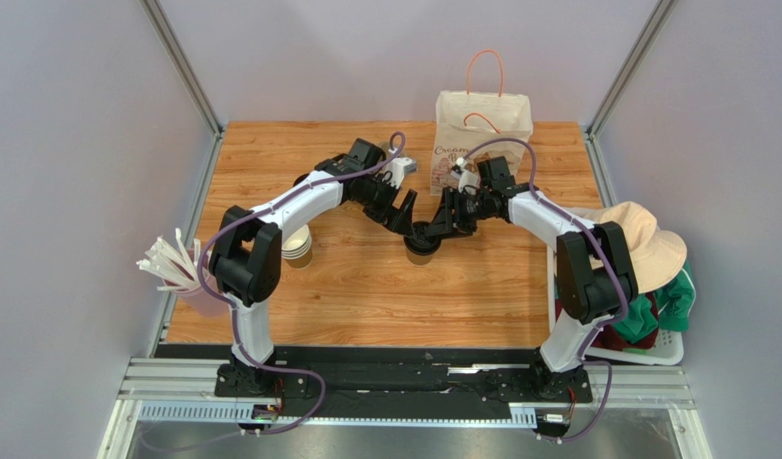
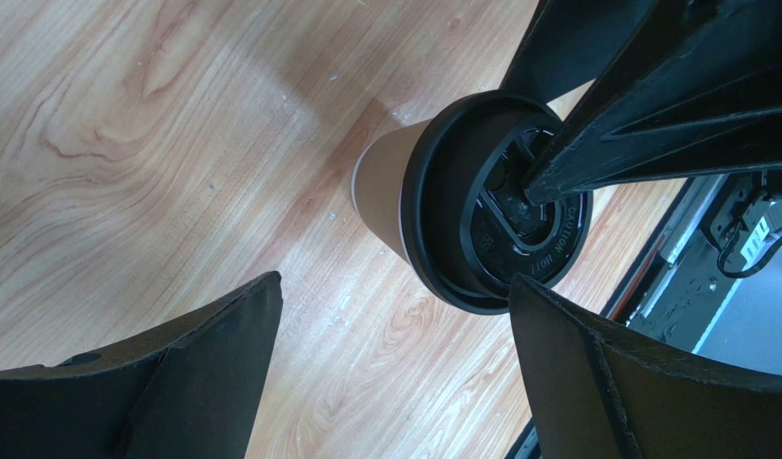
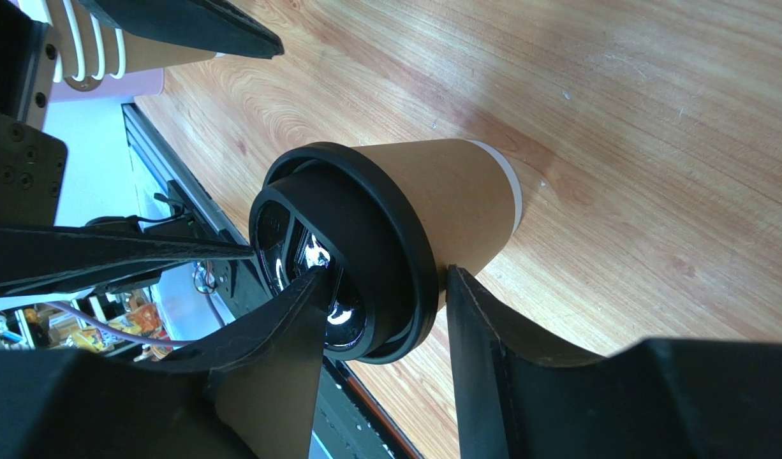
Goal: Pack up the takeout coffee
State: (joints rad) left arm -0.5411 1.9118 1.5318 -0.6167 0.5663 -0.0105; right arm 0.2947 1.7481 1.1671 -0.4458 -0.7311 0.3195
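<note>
Kraft paper under a black plastic lid [image 2: 433,215]: the takeout coffee [image 1: 423,246] stands upright mid-desk [image 1: 366,296], between the two arms. The paper bag [image 1: 481,129] sits well apart from it at the far edge.

Right pincer [image 3: 385,277] straddles the cup's rim. One finger [image 3: 299,325] is tipped into the lid's recessed top; the other [image 3: 491,335] lies against the outer wall just under the lid skirt. Both look to be touching, but whether the pinch has bitten, cannot tell. Left pincer [image 2: 395,280] is spread wide just far-left of the cup, holding nothing.

Handling, by judgement: light if empty, top-heavy and sloshy if filled; contents not visible. The wall is thin and would dent under a hard squeeze. The rolled lip with the lid on it is probably the stiffest band. The lid plastic is smooth, likely slippery, and only press-fitted, so lifting by the lid alone could pop it off. Better hold: around the upper wall below the skirt, moderate force, cup kept upright.
</note>
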